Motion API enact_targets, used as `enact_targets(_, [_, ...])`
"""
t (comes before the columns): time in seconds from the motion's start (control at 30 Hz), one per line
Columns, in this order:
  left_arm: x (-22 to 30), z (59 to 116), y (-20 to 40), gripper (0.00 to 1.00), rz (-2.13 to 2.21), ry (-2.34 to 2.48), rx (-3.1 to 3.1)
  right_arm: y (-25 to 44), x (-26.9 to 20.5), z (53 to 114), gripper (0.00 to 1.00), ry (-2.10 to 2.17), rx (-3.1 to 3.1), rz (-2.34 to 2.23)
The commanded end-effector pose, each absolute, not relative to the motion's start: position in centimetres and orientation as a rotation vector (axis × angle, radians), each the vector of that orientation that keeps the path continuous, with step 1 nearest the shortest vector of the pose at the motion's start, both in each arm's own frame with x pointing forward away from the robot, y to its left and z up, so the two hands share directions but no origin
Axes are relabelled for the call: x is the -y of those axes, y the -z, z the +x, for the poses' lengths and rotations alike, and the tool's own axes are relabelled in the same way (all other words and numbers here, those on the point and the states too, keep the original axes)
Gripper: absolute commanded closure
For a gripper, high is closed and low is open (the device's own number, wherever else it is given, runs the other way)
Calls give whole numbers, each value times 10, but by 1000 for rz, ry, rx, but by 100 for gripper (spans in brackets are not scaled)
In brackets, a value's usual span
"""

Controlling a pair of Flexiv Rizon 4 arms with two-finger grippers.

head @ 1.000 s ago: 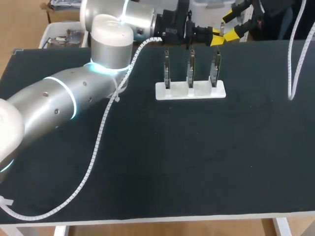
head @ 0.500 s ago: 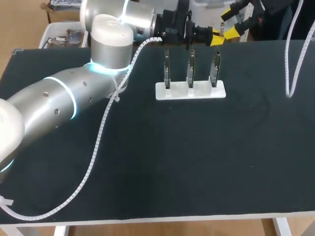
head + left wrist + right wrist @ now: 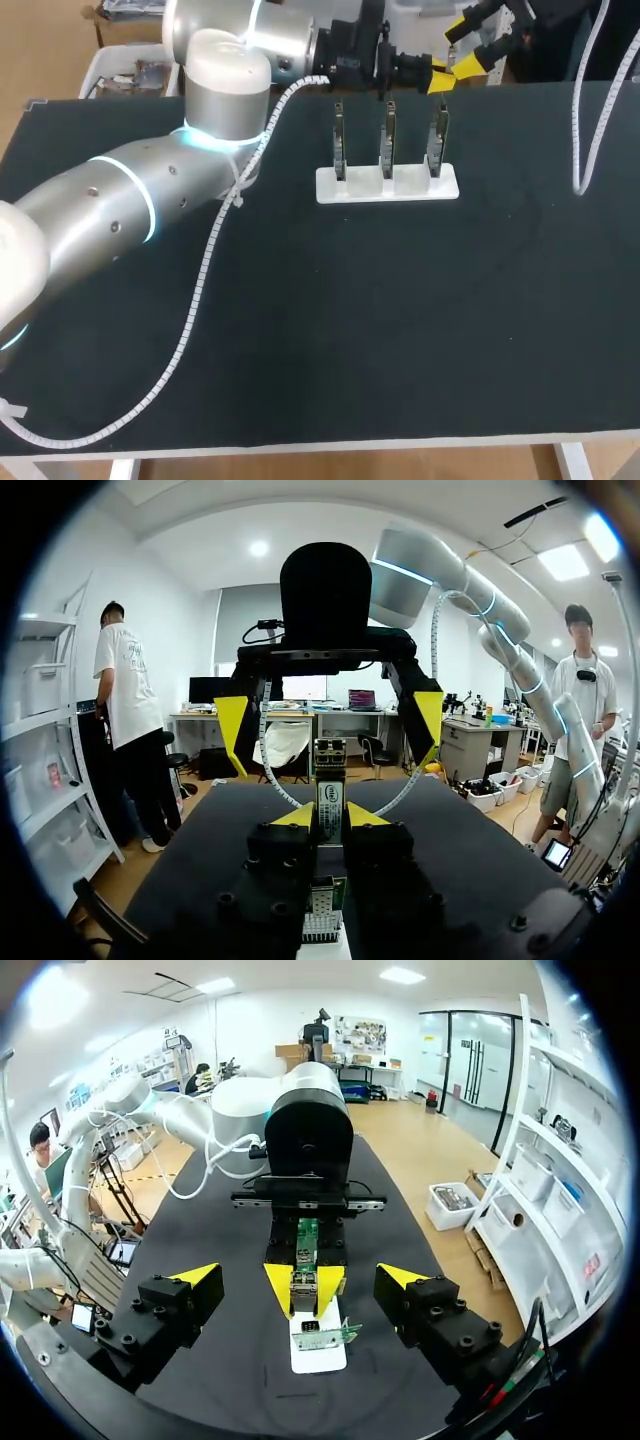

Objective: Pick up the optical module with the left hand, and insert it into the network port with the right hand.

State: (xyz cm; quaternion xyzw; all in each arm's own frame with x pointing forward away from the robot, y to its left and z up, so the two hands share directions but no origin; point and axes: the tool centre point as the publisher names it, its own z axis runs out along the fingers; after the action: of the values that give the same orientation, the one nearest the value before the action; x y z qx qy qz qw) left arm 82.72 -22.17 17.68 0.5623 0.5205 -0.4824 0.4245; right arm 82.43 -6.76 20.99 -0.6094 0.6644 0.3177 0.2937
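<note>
The small silver optical module [image 3: 329,802] sits pinched between the yellow tips of my left gripper [image 3: 329,818], which is shut on it. In the head view the left gripper [image 3: 443,76] hangs over the table's far edge, behind the white holder [image 3: 387,185] with three upright port boards [image 3: 388,140]. My right gripper [image 3: 466,44] faces it from the far right, open, its tips apart on either side of the module's line. From the right wrist view, the module [image 3: 303,1282] lies straight ahead between my open right fingers [image 3: 196,1276], not touched by them.
A white segmented cable [image 3: 200,290] trails from the left arm across the table's left half. Another cable [image 3: 585,130] hangs from the right arm over the far right. The holder [image 3: 318,1350] lies below both grippers.
My right gripper has drifted slightly up and toward the left gripper, and its hanging cable has swung left. The left arm and the module have stayed put.
</note>
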Motion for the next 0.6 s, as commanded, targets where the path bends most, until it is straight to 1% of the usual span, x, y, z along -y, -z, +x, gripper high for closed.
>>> enact_targets(0.03, [225, 837, -176, 100, 1445, 1248, -1281, -209, 67, 827, 0, -850, -1771, -1627])
enact_targets(0.6, [225, 837, -176, 100, 1445, 1248, -1281, -210, 65, 828, 0, -857, -1765, -1632])
